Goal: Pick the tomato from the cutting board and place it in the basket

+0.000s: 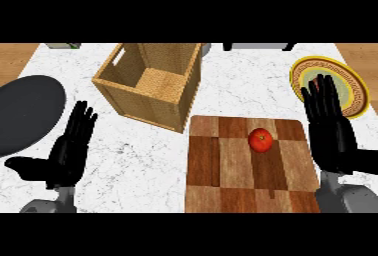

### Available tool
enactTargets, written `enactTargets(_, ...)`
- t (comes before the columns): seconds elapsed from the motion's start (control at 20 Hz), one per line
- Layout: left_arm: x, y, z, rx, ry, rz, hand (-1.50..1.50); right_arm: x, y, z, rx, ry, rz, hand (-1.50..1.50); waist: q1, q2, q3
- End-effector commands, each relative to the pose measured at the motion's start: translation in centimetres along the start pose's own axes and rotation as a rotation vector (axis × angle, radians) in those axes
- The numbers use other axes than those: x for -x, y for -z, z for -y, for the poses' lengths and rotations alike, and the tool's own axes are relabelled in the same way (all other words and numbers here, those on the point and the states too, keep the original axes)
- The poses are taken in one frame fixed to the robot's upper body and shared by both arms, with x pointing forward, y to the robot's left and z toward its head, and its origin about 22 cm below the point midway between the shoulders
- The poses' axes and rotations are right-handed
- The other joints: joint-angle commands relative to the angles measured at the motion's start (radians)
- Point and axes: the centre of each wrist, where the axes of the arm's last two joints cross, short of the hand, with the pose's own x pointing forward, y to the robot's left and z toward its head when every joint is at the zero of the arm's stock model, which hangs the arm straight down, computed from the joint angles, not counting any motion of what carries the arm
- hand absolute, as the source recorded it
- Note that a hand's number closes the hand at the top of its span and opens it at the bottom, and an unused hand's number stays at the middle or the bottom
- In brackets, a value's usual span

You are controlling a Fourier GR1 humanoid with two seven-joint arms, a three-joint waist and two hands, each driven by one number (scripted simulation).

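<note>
Cut off at the left edge: dark round pan (26, 112), only part showing. Cut off at the top: small grey-green thing (65, 45), too little seen to name, and a dark thing (255, 46) just as hard to name. Partly hidden: yellow patterned plate (356, 82), covered by the fingers of the right hand (332, 130). Cut off at the bottom: both grey forearms and the near end of the cutting board (221, 192).
</note>
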Motion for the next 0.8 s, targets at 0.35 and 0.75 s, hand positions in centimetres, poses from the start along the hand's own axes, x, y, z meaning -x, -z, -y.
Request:
enactTargets(0.35,-5.5,3.2,-1.3,0.215,0.397,0.187,0.00,1.0,-3.1,-12.4,-0.891,0.326,-0.230,1.50,0.087,0.038,0.017)
enactTargets(0.75,-7.6,4.3,-2.7,0.170,0.471,0.157,0.00,-3.7,-2.3,-13.9,-0.842,-0.118,0.030,-1.50,0.003,0.017,0.007)
